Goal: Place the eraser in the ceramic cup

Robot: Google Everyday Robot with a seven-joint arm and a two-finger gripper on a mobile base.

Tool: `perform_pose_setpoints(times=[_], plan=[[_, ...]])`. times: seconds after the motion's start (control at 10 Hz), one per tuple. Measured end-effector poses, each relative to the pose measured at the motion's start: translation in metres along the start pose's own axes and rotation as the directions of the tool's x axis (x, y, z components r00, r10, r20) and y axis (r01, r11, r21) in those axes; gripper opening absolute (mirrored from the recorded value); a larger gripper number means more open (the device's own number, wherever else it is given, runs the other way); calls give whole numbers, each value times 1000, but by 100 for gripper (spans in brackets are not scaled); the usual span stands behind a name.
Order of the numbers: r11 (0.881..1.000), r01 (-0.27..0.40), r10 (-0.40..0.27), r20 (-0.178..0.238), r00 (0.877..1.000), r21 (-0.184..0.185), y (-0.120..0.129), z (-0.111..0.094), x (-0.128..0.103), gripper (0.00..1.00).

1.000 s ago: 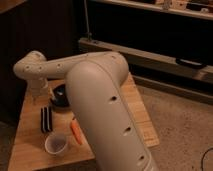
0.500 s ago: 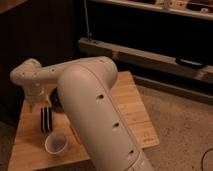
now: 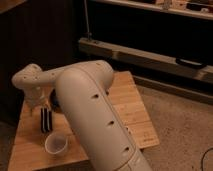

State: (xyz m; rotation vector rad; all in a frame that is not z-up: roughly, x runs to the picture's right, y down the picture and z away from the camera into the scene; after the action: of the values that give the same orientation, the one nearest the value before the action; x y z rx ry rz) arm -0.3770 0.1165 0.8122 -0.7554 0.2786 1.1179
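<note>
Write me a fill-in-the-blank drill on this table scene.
1. The eraser lies on the table, not yet in the ____.
2. The cup is ____ in colour.
3. The gripper hangs open, close above the far end of the ____.
Missing words: cup; white; eraser.
</note>
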Motion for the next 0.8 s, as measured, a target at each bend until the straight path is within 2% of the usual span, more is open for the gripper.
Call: perform_pose_setpoints(times=[0.5, 0.8], plan=[[999, 5, -5, -26, 1000, 33, -8, 31, -8, 65], [999, 12, -10, -39, 999, 51, -10, 42, -14, 65]])
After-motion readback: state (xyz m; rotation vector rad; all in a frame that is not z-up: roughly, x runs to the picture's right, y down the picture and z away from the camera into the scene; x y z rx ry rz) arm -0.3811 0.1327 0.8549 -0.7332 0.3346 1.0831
